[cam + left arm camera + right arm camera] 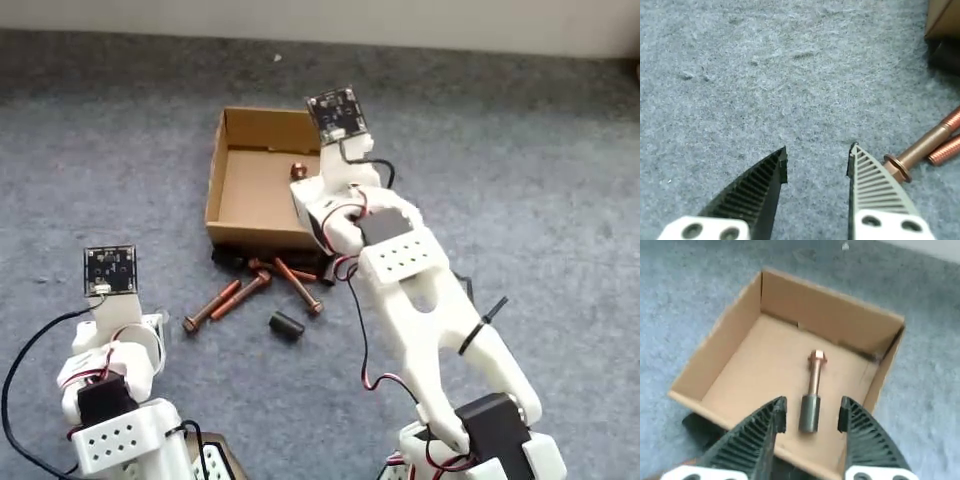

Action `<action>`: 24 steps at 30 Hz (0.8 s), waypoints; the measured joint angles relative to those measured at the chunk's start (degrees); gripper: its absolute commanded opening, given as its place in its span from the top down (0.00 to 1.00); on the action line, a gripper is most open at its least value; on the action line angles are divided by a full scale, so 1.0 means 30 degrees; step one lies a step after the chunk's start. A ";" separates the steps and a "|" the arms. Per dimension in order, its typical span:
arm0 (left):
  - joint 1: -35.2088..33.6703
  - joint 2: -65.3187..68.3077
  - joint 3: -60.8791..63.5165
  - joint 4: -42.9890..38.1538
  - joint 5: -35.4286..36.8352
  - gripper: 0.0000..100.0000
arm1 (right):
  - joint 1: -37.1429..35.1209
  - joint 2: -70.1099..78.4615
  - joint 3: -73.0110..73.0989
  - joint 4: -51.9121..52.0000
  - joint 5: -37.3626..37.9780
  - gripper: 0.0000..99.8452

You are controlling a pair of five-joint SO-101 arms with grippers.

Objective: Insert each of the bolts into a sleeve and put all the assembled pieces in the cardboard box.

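Left gripper [817, 157]: lower left of the high view, low over the grey carpet [520, 150]; jaws spread wide, one finger black, one pale, nothing between.
Bolts [240, 292]: copper-coloured, flanged heads, threaded shanks; strewn on the carpet left of centre in the high view, below the box; flange of one just beside the pale fingertip, outside the jaws.
Loose sleeve [286, 326]: short black cylinder on its side, just below the bolts, apart from both grippers.
Cardboard box [222, 185]: brown, shallow, open-topped, upper centre of the high view; dark pieces [228, 258] in shadow against its near wall.
Assembled piece [812, 395]: copper bolt, shank end inside a dark sleeve; flat on the box floor, head toward the far wall.
Right arm [440, 320]: stretched from lower right up to the box.
Right gripper [812, 404]: above the box, jaws apart, gripping nothing; sleeve end of the piece lined up between the fingertips.
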 measured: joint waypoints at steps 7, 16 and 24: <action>0.0000 0.0000 0.0000 0.0000 0.0000 0.78 | 0.0000 0.0000 -0.2637 0.8293 -0.5070 0.84; 0.0000 0.0000 0.0000 0.0000 -0.0029 0.78 | 0.0000 0.1143 -0.1670 0.8557 -0.7355 0.84; 0.0000 0.0000 0.0000 0.0000 -0.0029 0.78 | 0.0000 0.4923 -0.0879 0.6125 -0.7414 0.84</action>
